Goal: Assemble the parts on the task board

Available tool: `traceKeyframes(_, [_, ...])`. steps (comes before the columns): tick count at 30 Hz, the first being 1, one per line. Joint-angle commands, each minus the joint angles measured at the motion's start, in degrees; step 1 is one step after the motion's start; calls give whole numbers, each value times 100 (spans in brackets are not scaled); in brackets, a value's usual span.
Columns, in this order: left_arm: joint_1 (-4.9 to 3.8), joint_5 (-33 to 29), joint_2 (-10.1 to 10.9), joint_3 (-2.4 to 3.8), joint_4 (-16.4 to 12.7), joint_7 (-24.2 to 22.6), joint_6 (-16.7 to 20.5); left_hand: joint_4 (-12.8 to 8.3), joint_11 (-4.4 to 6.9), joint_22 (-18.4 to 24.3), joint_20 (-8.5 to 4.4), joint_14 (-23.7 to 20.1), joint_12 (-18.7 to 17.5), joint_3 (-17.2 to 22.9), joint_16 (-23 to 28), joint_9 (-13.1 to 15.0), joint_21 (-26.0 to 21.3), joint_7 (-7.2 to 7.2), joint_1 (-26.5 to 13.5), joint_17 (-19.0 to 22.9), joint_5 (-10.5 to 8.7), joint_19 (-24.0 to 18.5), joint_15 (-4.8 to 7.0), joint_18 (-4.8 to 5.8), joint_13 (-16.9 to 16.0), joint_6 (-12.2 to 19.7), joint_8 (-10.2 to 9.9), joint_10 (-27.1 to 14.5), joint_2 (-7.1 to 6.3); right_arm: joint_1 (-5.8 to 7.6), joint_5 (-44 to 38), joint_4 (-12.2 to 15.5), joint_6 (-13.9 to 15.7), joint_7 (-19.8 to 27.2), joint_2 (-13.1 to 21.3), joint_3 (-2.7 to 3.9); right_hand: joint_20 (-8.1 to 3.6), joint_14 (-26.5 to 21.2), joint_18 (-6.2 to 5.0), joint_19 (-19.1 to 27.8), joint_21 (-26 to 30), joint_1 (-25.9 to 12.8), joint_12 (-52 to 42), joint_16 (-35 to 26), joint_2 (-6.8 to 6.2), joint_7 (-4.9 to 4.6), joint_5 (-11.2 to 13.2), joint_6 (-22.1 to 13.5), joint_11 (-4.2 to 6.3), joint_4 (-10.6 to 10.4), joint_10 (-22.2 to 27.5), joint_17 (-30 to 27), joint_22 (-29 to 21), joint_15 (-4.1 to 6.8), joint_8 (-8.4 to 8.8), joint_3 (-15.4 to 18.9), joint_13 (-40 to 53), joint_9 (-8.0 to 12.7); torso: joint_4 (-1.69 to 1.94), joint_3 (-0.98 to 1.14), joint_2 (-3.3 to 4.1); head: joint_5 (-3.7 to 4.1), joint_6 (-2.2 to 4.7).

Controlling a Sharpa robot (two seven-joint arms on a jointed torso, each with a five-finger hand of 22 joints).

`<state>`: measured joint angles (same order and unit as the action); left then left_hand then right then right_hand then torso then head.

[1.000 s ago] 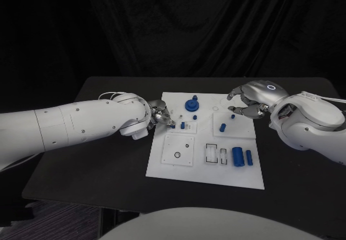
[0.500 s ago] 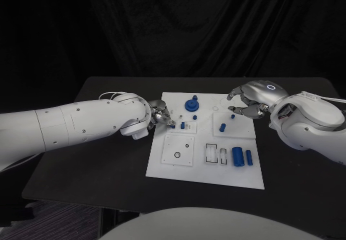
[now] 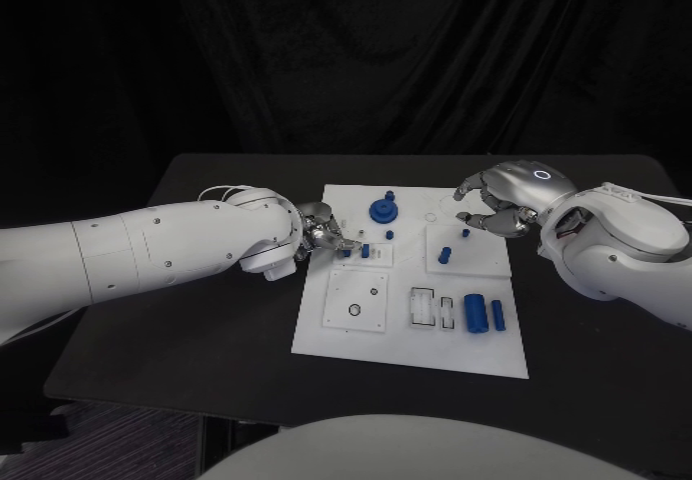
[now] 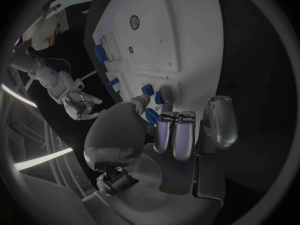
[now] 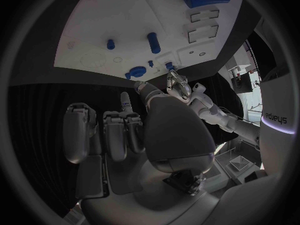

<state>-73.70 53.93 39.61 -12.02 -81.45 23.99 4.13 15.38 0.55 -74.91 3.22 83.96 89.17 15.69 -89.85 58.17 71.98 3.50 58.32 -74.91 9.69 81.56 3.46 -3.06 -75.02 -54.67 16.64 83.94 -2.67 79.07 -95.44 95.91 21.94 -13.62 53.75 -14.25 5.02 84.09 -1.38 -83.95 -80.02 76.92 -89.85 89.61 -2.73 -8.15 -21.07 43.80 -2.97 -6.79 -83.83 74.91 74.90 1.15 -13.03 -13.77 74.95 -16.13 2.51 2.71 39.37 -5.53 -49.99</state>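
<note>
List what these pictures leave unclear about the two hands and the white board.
- Left hand: in the head view its fingertips at the task board edge are too small to tell whether they pinch anything.
- Right hand: in the head view its curled fingers hide the palm.
- Right wrist view: the frame's edge crops the board's corner.

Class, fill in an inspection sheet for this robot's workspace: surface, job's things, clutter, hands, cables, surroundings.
Surface: black table, task board in the middle.
Job's things: blue parts on the task board; two long ones at its near right.
Clutter: nothing seen.
Hands: left hand at the board's left edge, fingers by a small blue part; right hand over the far right corner, fingers curled, holding nothing.
Cables: thin white wire at the left wrist.
Surroundings: black curtain behind.
</note>
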Motion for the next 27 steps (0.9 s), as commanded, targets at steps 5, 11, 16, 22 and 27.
traceKeyframes(5, [29,250,-18,-14,42,-64,-246,121,-55,-977,29,604,-28,-274,-15,4,-7,35,-101,-1509,-65,-29,-65,-95,-1406,14,-46,482,44,-12,-17,10,-3,-83,3,4,20,553,-114,-163,16,43,-15,-30,-7,4,-39,50,-10,1,-617,1383,1174,-21,15,-35,1505,10,1,-2,0,6,-1])
traceKeyframes(11, [29,302,-14,-14,67,29,-320,75,-40,-977,25,604,-33,-490,-15,160,0,11,37,-1509,350,-27,-56,-98,-1400,24,46,475,186,-12,-17,9,-33,-94,0,4,17,553,-113,-166,11,59,-15,-30,-13,3,-117,61,-7,19,-617,1384,1176,-20,22,-72,1505,27,-3,0,-4,9,-1])
traceKeyframes(16, [29,314,-4,-14,80,60,-349,69,-34,-976,24,604,-34,-512,-15,210,-5,6,170,-1509,514,-30,-52,-98,-1399,49,63,474,261,-12,-17,6,-34,-94,0,4,15,553,-113,-166,14,72,-15,-30,-26,2,-290,70,-9,39,-617,1384,1176,-18,32,-119,1505,46,-6,0,-4,-7,-1])
traceKeyframes(22, [30,318,1,-14,87,24,-330,76,-34,-976,24,604,-35,-517,-15,215,-6,6,177,-1509,537,-31,-51,-98,-1399,51,65,473,272,-13,-17,3,-29,-91,-8,4,15,553,-114,-163,19,70,-15,-30,-30,1,-307,72,-9,40,-617,1383,1174,-18,34,-127,1505,50,-5,-1,-3,-5,-1])
traceKeyframes(27, [30,319,7,-14,88,4,-333,76,-34,-976,24,604,-35,-517,-15,215,-6,6,177,-1509,537,-31,-51,-98,-1399,51,65,473,272,-13,-17,1,-34,-94,-5,4,15,553,-114,-163,19,70,-15,-30,-30,1,-307,72,-9,40,-617,1383,1174,-18,34,-127,1505,50,2,-3,-3,-4,-1])
